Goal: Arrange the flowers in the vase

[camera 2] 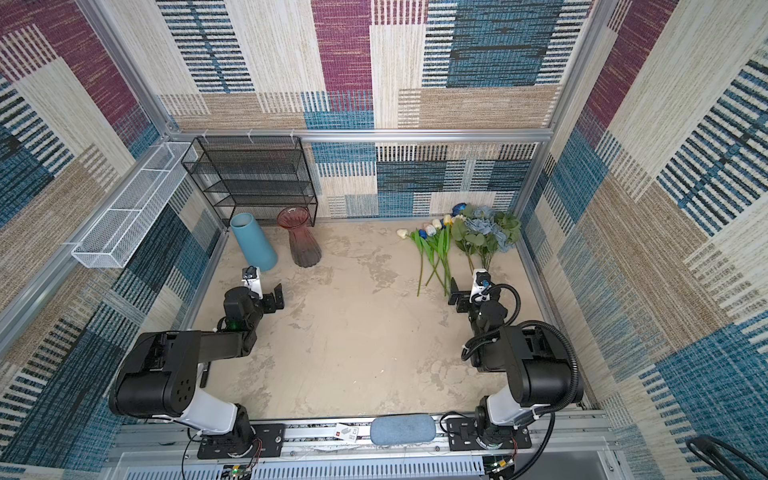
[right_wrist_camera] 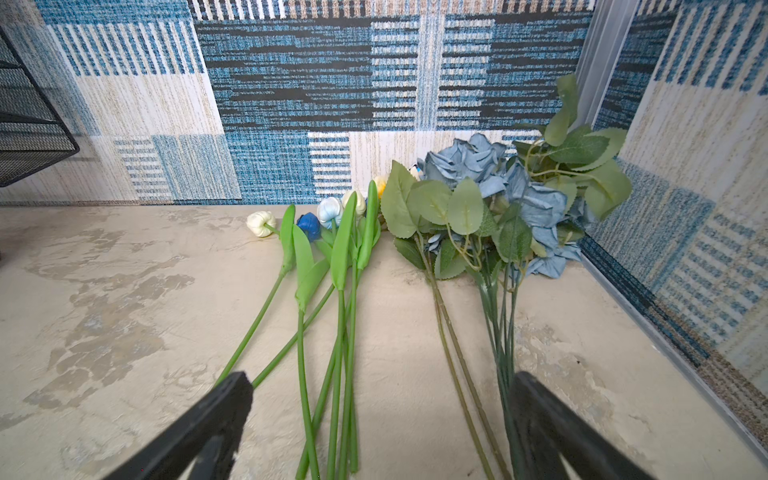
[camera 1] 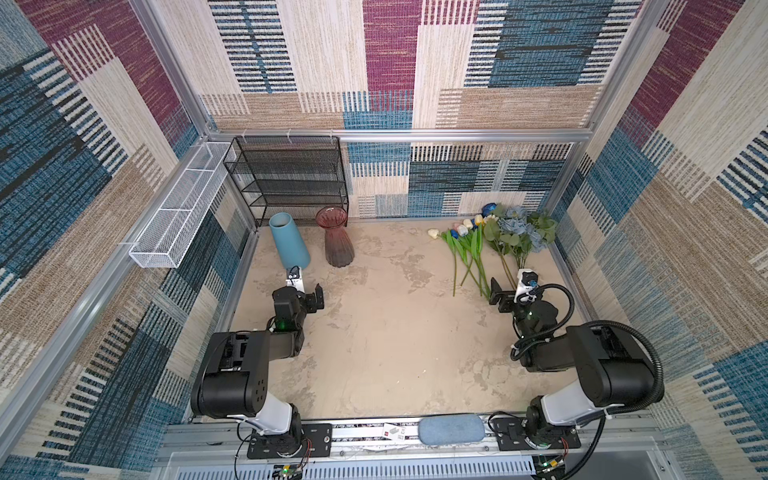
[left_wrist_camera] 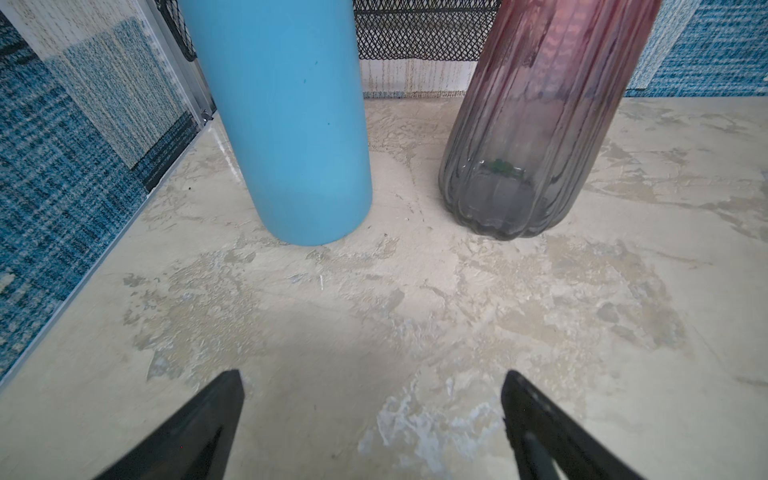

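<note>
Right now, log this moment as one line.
left gripper: open, empty | right gripper: open, empty | flowers: lying on table | blue vase, red vase: upright, no flowers

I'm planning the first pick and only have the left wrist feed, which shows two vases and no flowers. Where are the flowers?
Observer: The flowers lie flat on the table in its far right corner, well apart from the blue vase and red glass vase at far left.
Operator: Is the other arm holding any of them?
Observer: No. The right gripper is open and empty, and the tulip stems lie on the table just ahead of it.
Operator: Is anything in the vases already?
Observer: In both top views, no stem sticks out of either mouth.
</note>
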